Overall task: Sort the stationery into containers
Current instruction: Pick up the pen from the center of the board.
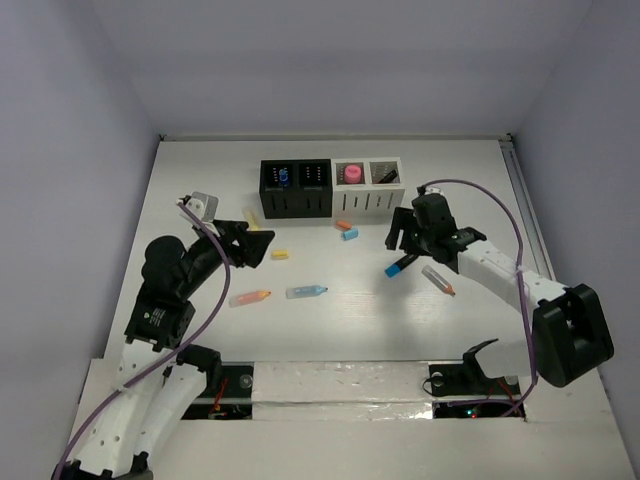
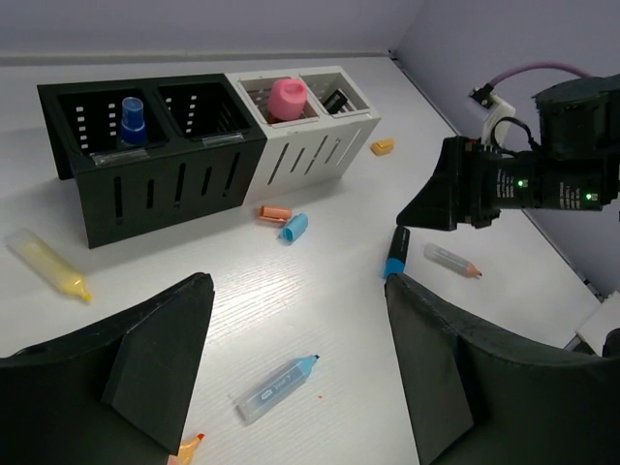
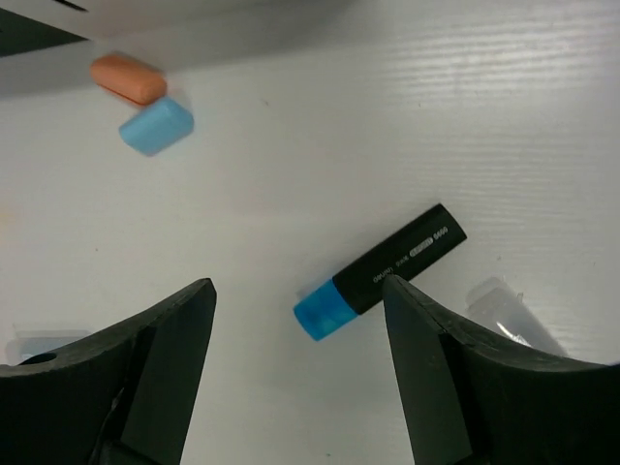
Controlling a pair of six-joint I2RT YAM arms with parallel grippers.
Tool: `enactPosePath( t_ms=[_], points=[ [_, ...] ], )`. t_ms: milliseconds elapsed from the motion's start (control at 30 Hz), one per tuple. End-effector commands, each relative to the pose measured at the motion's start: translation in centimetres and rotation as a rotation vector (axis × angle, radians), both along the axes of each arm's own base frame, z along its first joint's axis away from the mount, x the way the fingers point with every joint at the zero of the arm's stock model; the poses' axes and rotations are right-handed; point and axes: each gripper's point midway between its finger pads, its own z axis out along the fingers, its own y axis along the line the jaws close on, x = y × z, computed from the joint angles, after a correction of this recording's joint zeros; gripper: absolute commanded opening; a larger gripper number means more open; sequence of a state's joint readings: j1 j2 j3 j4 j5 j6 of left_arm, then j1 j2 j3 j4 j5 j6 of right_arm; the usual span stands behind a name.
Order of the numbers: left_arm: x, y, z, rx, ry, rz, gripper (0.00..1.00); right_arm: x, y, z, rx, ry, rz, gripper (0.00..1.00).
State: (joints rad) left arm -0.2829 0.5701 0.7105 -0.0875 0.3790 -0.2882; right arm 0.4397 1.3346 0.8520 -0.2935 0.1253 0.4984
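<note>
The containers are two black cubes (image 1: pixel 295 188) (image 2: pixel 155 184) joined to two white ones (image 1: pixel 368 187) (image 2: pixel 310 145). A blue pen (image 2: pixel 132 118) stands in a black one and a pink piece (image 2: pixel 288 97) in a white one. My right gripper (image 1: pixel 405 232) (image 3: pixel 298 310) hangs open over a black marker with a blue cap (image 1: pixel 400 266) (image 3: pixel 380 271). My left gripper (image 1: pixel 255 240) (image 2: pixel 298 320) is open and empty above a light blue highlighter (image 1: pixel 306 291) (image 2: pixel 278 388). An orange pen (image 1: pixel 249 298) lies to the left of that highlighter.
Orange (image 3: pixel 128 78) and blue (image 3: pixel 156 126) eraser bits lie in front of the white cubes. A grey crayon (image 1: pixel 438 280) (image 2: pixel 451 260) lies right of the marker. A yellow highlighter (image 2: pixel 48 263) lies left of the black cubes, and a small yellow piece (image 1: pixel 280 254) lies by the left gripper.
</note>
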Motion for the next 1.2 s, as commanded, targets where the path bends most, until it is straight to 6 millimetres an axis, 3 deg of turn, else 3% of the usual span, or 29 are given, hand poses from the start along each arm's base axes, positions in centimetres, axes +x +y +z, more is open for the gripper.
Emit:
enactPosePath(
  t_ms=[0, 200, 633, 800, 833, 967, 1167],
  points=[
    [-0.3, 0.0, 1.2, 0.0, -0.058, -0.003, 0.7, -1.6, -0.2, -1.1, 0.033, 0.064, -0.046, 0.76],
    [-0.7, -0.2, 1.4, 0.002, -0.065, -0.009, 0.75, -1.7, -0.3, -3.1, 0.015, 0.117, -0.07, 0.77],
    [-0.6, -0.2, 1.3, 0.005, -0.059, 0.0, 0.77, 0.1, -0.2, -6.1, -0.031, 0.15, -0.11, 0.82],
    [-0.6, -0.2, 1.2, 0.007, -0.057, 0.0, 0.77, 0.9, -0.5, -7.0, -0.065, 0.154, -0.12, 0.75],
    [-0.5, -0.2, 1.1, 0.008, -0.054, 0.0, 0.77, 1.4, -0.6, -7.0, -0.084, 0.144, -0.118, 0.67],
    [-0.5, -0.2, 1.1, 0.009, -0.053, 0.001, 0.77, 2.1, -1.0, -7.2, -0.145, 0.154, -0.107, 0.55],
    [-0.4, -0.2, 1.1, 0.008, -0.051, 0.003, 0.78, 2.1, -1.8, -7.8, -0.222, 0.18, -0.088, 0.58]
  ],
)
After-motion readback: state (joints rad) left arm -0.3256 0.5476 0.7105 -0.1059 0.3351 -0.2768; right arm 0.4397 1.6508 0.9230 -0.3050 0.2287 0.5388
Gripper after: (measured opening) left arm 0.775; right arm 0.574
